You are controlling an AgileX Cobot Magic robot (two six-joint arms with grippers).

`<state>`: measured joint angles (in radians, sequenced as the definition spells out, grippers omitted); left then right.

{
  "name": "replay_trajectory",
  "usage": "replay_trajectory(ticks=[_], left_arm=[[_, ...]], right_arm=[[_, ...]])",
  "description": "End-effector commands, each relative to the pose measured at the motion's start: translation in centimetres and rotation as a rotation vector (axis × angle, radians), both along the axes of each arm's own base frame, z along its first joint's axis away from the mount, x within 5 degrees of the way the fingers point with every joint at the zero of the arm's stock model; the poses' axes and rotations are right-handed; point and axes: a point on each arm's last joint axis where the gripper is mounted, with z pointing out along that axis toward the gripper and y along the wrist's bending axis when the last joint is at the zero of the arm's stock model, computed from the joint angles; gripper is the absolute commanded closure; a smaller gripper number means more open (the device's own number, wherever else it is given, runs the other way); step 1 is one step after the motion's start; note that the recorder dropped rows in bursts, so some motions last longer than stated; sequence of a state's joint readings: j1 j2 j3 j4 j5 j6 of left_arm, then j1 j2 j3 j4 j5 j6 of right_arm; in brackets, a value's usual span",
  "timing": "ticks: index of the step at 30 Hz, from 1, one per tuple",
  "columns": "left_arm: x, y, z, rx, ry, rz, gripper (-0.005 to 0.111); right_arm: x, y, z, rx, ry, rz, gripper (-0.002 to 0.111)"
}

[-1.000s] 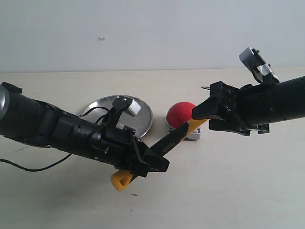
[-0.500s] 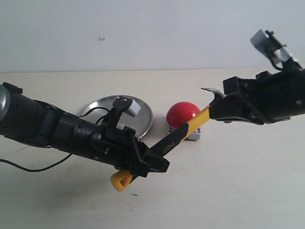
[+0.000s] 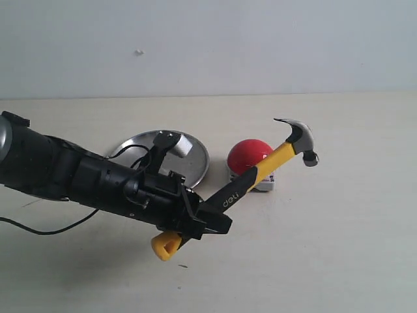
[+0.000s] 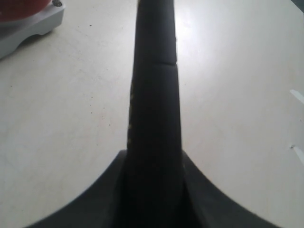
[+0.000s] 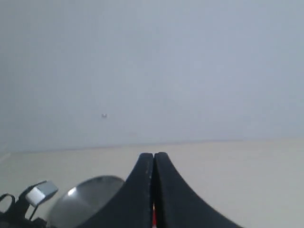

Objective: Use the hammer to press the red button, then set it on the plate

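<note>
The left gripper point(image 3: 207, 222) is clamped on the hammer point(image 3: 251, 182) low on the handle, just above the yellow loop. The handle slants up toward the right of the frame, and the head hangs in the air up and to the right of the button point(image 3: 246, 155). In the exterior view the handle crosses in front of the button's lower right side. I can't tell whether it touches the dome or just passes in front of it. The right gripper point(image 5: 153, 156) shows only in its own wrist view, raised and facing the wall point(image 5: 152, 57), its jaws together on nothing.

What worries me is the aim. The head looks to be past the dome, so a straight drop would likely bring the handle down on the button, or put the head on the table point(image 3: 326, 248) beyond the grey base. The grip is also far from the heavy end. A firm press could let the hammer twist in the jaws or push the button sliding on its base.

The plate point(image 3: 195, 160) lies centre-left, just beside the button, and the left arm hides part of it. Swinging the hammer over there means drawing the long handle back across the button, which could clip it. There is plenty of bare table in the right half and along the bottom of the frame.
</note>
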<state>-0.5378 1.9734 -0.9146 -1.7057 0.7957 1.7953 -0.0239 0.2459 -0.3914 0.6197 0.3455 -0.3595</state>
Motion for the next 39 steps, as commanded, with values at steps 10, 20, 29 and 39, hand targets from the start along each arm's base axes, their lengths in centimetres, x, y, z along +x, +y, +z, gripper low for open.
replay_trajectory(ticks=[10,20,29,39], left_arm=[[0.0,-0.3,4.0,-0.106,-0.045,0.021,0.107],[0.2,-0.2,3.8,-0.083,-0.054,0.04,0.107],[0.2,-0.2,3.8,-0.083,-0.056,0.039,0.107],[0.1,-0.3,4.0,-0.1,-0.048,0.026,0.107]], right_arm=[[-2.6,-0.2,-3.5,0.063,-0.12,-0.031,0.108],[-2.6,0.3,-4.0,0.23,-0.031,0.022,0.108],[-2.8,0.9,-4.5,0.363,0.07,0.082,0.108],[-2.5,-1.5,-5.5,0.392,0.131,-0.206,0.108]])
